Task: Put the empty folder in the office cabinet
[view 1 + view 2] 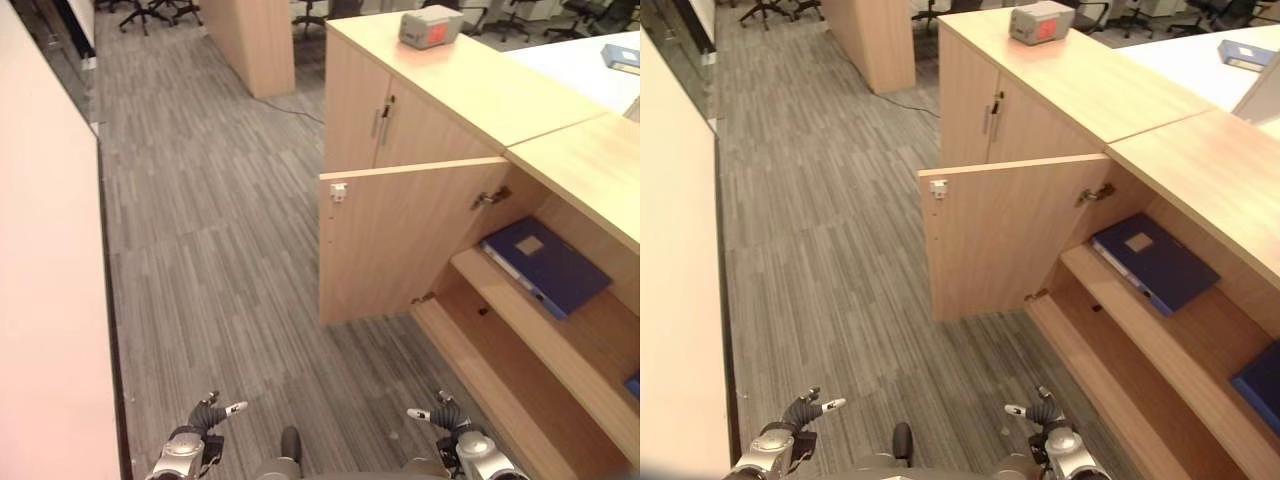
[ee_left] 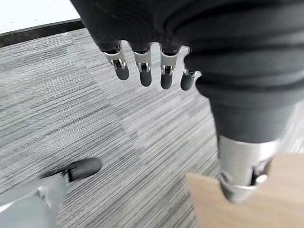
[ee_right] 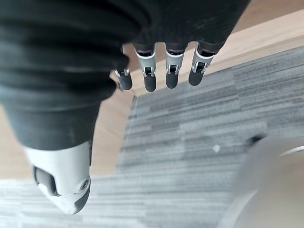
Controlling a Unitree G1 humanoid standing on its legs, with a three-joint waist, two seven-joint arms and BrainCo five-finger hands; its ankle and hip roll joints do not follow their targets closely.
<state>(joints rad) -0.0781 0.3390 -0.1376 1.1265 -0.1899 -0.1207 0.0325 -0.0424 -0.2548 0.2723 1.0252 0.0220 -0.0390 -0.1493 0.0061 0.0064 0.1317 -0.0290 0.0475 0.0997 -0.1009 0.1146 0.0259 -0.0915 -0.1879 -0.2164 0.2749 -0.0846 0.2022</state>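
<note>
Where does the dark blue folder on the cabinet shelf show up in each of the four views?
Left eye view: dark blue folder lies flat on the upper shelf, right of the open light wooden cabinet door.
Right eye view: same folder, right of centre, past the door.
Left wrist view: not in it.
Right wrist view: not in it.
Shared landmark: the open door, in both eye views.

Blue folders: three, namely one folder (image 1: 1152,262) on the cabinet shelf (image 1: 1200,335), one lower right (image 1: 1262,383), one on the white tabletop (image 1: 1244,53)
Grey boxes: one (image 1: 1041,22)
Open cabinet doors: one (image 1: 1005,236)
Hands: two, left hand (image 1: 208,418) and right hand (image 1: 445,416)
</note>
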